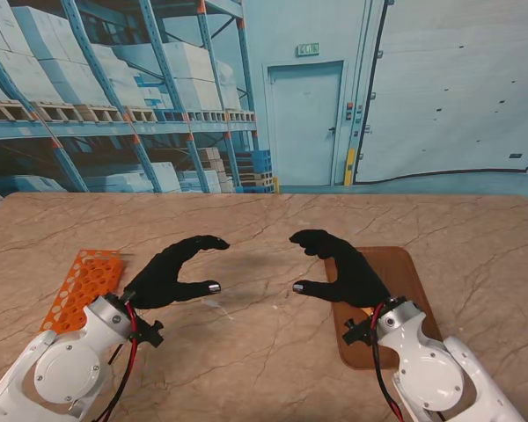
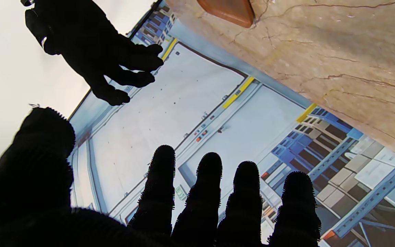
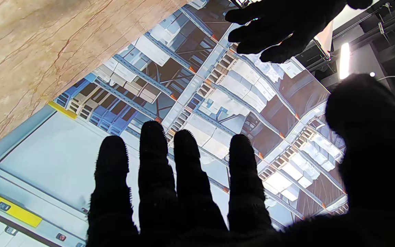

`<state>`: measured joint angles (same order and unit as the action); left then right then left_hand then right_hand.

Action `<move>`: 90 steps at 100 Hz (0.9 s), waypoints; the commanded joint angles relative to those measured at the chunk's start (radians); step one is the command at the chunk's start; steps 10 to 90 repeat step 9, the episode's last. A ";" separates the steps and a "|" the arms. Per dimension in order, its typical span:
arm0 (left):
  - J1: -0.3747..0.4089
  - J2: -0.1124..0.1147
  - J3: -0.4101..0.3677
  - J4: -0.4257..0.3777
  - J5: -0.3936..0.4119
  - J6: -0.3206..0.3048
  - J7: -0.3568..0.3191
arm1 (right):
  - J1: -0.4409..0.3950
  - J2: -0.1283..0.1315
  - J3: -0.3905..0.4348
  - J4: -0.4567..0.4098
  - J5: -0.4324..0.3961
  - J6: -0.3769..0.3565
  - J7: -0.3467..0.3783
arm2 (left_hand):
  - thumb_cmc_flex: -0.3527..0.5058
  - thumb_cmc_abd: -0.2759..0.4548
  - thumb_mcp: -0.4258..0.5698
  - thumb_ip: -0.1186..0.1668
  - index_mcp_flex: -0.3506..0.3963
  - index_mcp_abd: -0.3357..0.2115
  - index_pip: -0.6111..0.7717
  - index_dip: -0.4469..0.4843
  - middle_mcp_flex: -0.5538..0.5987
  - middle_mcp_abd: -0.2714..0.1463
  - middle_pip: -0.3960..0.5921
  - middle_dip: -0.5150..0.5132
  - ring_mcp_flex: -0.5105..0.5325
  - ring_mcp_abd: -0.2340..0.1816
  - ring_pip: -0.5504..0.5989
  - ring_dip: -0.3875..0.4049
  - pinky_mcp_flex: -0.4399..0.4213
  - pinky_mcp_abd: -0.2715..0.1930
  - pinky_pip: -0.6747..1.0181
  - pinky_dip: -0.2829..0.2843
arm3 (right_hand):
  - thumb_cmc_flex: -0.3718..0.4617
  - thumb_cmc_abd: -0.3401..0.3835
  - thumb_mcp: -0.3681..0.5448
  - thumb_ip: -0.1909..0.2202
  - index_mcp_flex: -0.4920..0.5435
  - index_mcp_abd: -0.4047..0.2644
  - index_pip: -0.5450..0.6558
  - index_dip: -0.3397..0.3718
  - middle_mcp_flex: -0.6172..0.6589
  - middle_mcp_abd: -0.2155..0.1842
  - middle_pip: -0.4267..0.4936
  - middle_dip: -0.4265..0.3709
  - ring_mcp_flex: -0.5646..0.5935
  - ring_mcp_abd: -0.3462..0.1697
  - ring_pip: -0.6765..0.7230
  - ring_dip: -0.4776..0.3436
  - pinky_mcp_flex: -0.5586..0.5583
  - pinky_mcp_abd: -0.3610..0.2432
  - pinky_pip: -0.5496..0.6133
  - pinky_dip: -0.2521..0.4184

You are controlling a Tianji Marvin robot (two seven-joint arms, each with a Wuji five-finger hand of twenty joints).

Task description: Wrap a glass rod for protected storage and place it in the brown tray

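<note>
Brown tray (image 1: 405, 272) lies flat under the right hand (image 1: 348, 268), fingers apart.

- Left robot hand (image 1: 172, 271): five fingers, covered in a black knitted glove with a fuzzy nap; thumb tip shows a small bright metallic cap.
- Right robot hand (image 1: 343, 268): same black glove, same bright cap on the thumb tip.
- Forearm shells: glossy white, rounded, each bearing a circular cover plate with small screws.
- Wrists: black fittings; red and black cables run alongside.
</note>
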<state>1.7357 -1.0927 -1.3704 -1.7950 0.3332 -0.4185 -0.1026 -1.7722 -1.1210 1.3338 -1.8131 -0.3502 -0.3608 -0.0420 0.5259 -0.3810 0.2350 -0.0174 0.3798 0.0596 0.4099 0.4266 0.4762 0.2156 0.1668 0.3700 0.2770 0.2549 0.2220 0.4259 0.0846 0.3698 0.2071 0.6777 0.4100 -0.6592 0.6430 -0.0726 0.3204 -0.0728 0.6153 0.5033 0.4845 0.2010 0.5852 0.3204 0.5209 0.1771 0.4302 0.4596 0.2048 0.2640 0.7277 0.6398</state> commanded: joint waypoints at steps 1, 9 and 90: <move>0.016 0.004 -0.006 -0.010 0.001 0.004 -0.008 | -0.009 -0.003 -0.004 -0.012 -0.004 -0.002 0.001 | 0.005 0.000 -0.025 -0.026 0.008 -0.029 -0.039 0.003 0.015 0.007 -0.034 -0.010 0.021 0.005 -0.019 -0.010 -0.001 0.012 -0.001 -0.013 | -0.033 0.024 -0.007 0.029 0.008 -0.025 -0.017 0.011 0.006 -0.025 -0.023 -0.005 0.013 -0.028 -0.005 0.015 0.008 -0.020 -0.028 0.030; 0.021 0.003 -0.012 -0.014 0.011 0.005 -0.005 | -0.010 -0.002 -0.006 -0.014 -0.008 -0.004 0.002 | 0.008 0.001 -0.028 -0.025 0.011 -0.028 -0.042 0.003 0.017 0.008 -0.036 -0.010 0.023 0.006 -0.021 -0.010 0.000 0.013 -0.001 -0.013 | -0.034 0.024 -0.006 0.029 0.008 -0.026 -0.018 0.012 0.005 -0.025 -0.025 -0.005 0.013 -0.027 -0.005 0.015 0.009 -0.020 -0.029 0.032; 0.021 0.003 -0.012 -0.014 0.011 0.005 -0.005 | -0.010 -0.002 -0.006 -0.014 -0.008 -0.004 0.002 | 0.008 0.001 -0.028 -0.025 0.011 -0.028 -0.042 0.003 0.017 0.008 -0.036 -0.010 0.023 0.006 -0.021 -0.010 0.000 0.013 -0.001 -0.013 | -0.034 0.024 -0.006 0.029 0.008 -0.026 -0.018 0.012 0.005 -0.025 -0.025 -0.005 0.013 -0.027 -0.005 0.015 0.009 -0.020 -0.029 0.032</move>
